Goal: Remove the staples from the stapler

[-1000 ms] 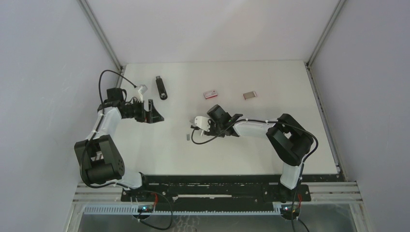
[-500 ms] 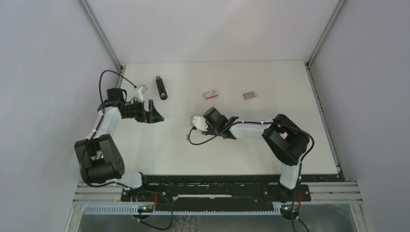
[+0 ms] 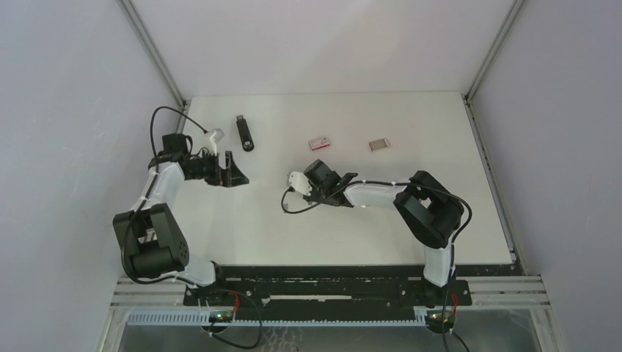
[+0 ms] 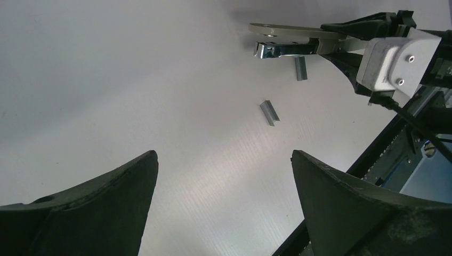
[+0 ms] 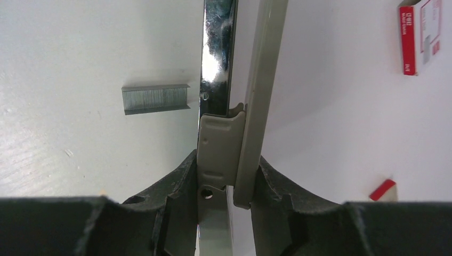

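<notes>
My right gripper [image 5: 226, 162] is shut on a beige stapler [image 5: 259, 80] with its chrome staple rail [image 5: 217, 48] swung open beside the body. In the top view this gripper [image 3: 312, 183] hangs over the middle of the table. One grey strip of the staples [image 5: 155, 98] lies on the table just left of the rail. The left wrist view shows the stapler [image 4: 293, 33] held above two strips of staples [image 4: 301, 68] [image 4: 269, 112]. My left gripper [image 4: 224, 160] is open and holds nothing; it hovers at the table's left side [image 3: 231, 172].
A small red-and-white box [image 3: 318, 144] [image 5: 421, 34] and a second small box [image 3: 378, 144] lie toward the back. A black elongated object [image 3: 244, 133] lies at the back left. A small red piece [image 5: 382, 189] lies right of the stapler.
My right gripper has moved only slightly with the stapler still in it. The left arm has not moved.
</notes>
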### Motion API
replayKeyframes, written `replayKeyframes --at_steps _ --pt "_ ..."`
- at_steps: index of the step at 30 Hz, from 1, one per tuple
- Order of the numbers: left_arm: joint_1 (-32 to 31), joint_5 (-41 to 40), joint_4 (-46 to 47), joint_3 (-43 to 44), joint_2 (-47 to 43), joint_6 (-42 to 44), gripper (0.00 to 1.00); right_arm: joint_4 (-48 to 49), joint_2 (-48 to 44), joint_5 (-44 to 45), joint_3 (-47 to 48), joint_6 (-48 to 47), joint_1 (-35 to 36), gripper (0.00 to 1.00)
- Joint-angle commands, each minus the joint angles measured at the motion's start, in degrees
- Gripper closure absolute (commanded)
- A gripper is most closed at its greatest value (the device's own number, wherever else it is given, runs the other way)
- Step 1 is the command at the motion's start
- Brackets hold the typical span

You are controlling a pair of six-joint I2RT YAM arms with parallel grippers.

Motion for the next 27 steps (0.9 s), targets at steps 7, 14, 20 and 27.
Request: replayKeyframes --at_steps 7,14,20,27 --pt "0.46 2.40 0.86 -1.32 0.17 1.23 0.00 -11.90 -1.78 -23.84 7.24 3.86 -9.45 1.00" --pt "0.49 3.57 0.76 -1.50 -0.04 1.70 0.00 -21.41 1.96 -36.20 13.24 1.43 -14.83 1.00" --pt "0.44 4.35 0.17 -1.41 -0.11 2.37 0.00 -32.13 8.22 -41.46 21.46 -0.35 -15.50 0.98" --pt "0.46 5.87 -0.98 -1.24 -0.09 3.68 0.00 -39.09 13.60 -46.37 28.28 -0.67 -16.24 0.95"
